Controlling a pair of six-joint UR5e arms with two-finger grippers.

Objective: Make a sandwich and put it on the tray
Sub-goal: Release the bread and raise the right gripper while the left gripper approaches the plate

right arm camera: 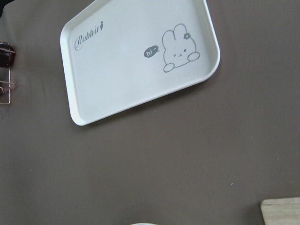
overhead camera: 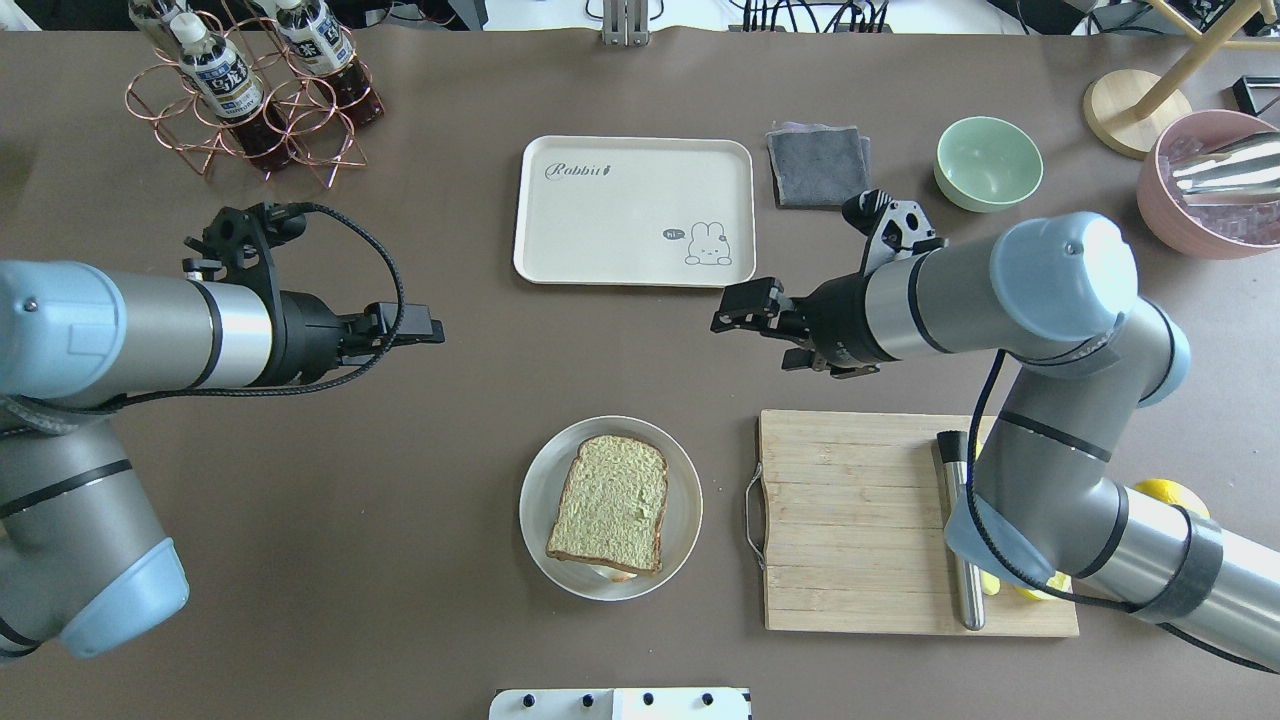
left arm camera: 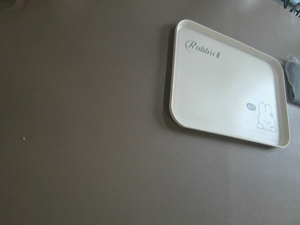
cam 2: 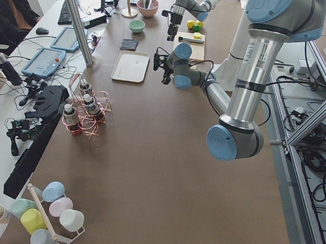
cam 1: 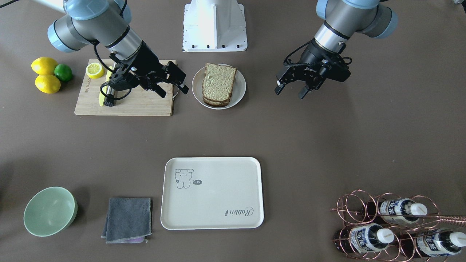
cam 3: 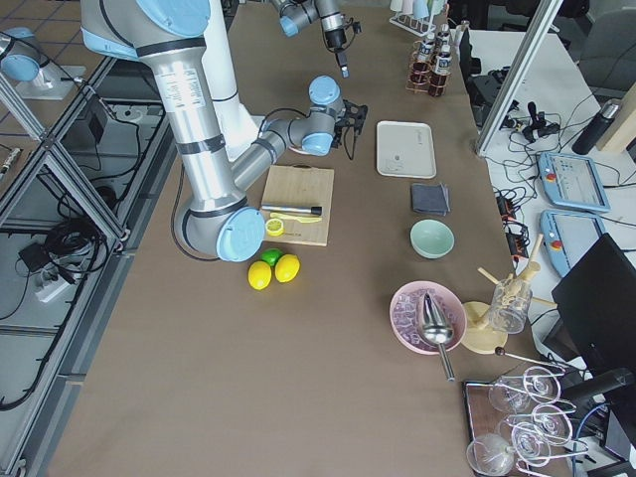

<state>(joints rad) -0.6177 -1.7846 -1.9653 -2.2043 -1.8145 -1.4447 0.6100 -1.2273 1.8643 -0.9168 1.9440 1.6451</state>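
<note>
Two empty hands here, fingers apart on both: left hand (cam 1: 291, 91) and right hand (cam 1: 173, 89) hover either side of the plate (cam 1: 238, 95); the sandwich (cam 1: 218, 84) sits stacked on that plate, well apart from the tray (cam 1: 218, 196), which has nothing on it yet. I reckon it's light and squashy and the layers will slide; I'd pinch gently across the crusts, taking the whole stack at once.
</note>
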